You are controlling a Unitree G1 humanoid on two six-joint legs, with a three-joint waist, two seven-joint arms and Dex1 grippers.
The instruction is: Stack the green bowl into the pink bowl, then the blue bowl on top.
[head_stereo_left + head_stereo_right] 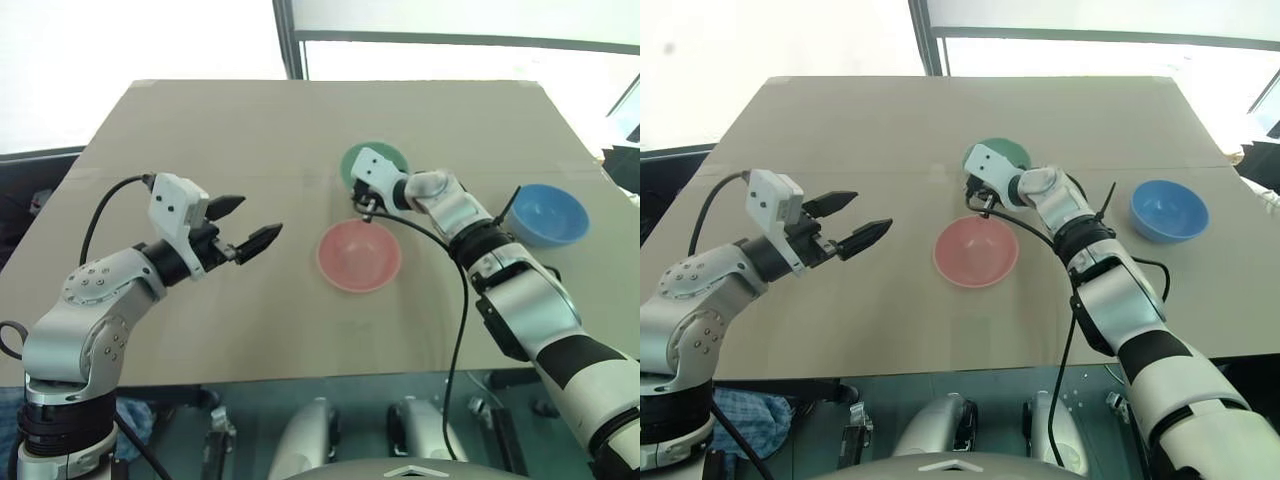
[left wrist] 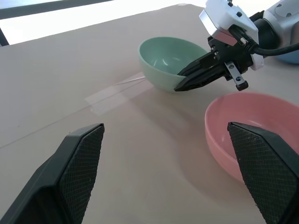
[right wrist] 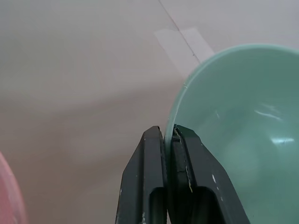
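Three small round bowls of smooth matte plastic, alike in size, are seen against a flat tan table (image 1: 200,330) whose surface looks like cardboard, with a strip of clear tape across it. The green bowl (image 2: 166,60) is pale mint and upright, towards the far middle of the table. The right gripper (image 3: 169,140) has its two slim black fingers pinched together on this bowl's near rim, one finger outside the wall and one inside, so the thin edge is caught between them. Whether the bowl's base is touching the table is hard to tell from here. The pink bowl (image 1: 358,256), salmon in tone, sits just in front of the green one, close under the right wrist. The blue bowl (image 1: 1168,211) lies well apart on the right side. The left gripper (image 1: 250,226) hovers over bare table on the left, its textured, wedge-shaped black fingers spread wide and holding nothing.
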